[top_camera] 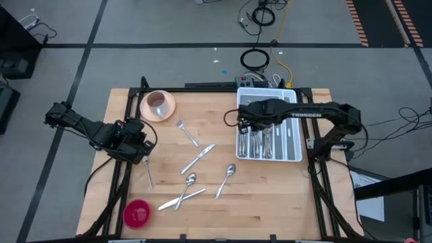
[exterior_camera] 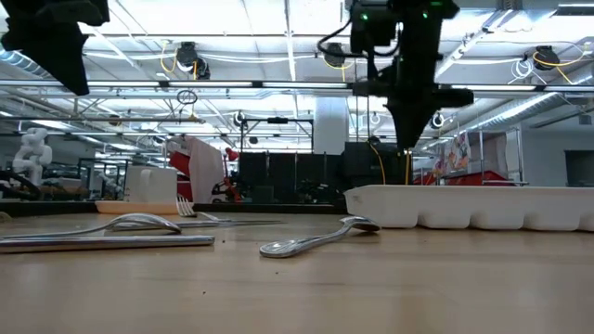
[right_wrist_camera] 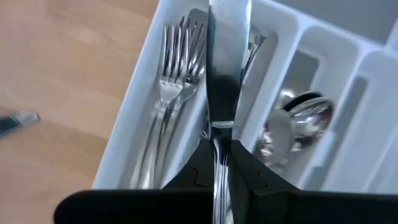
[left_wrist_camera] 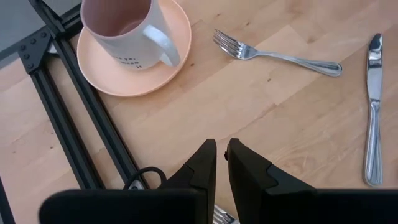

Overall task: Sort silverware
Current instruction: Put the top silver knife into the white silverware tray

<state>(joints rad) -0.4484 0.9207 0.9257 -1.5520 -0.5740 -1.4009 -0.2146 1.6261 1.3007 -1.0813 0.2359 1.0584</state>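
Note:
My right gripper (right_wrist_camera: 222,146) hovers over the white cutlery tray (top_camera: 294,156), shut on a table knife (right_wrist_camera: 227,62). The knife's blade reaches out over the divider beside the fork compartment (right_wrist_camera: 168,93); spoons (right_wrist_camera: 298,118) lie one compartment further over. My left gripper (left_wrist_camera: 221,149) is above the table's left edge (top_camera: 140,150), fingers nearly together. A slim silver piece (top_camera: 148,173) lies just nearside of it. A fork (top_camera: 187,132), two knives (top_camera: 198,158) (top_camera: 182,199) and two spoons (top_camera: 190,182) (top_camera: 226,180) lie flat on the wood. My right gripper pinches the knife between its two fingers where blade meets handle (right_wrist_camera: 222,130). The fingers lie across the knife, with the blade running out to one side. The knife (exterior_camera: 406,162) is lifted clear and its blade tilts up. My left gripper does not touch the silver piece (left_wrist_camera: 219,215) behind its fingers.
A white cup on its pink saucer (top_camera: 158,104) stands at the far left corner, close to the left gripper. A red round object (top_camera: 136,212) sits near the near left corner. Black frame rails (left_wrist_camera: 93,137) run along the table's edges. Bare wood lies between the scattered pieces and the tray.

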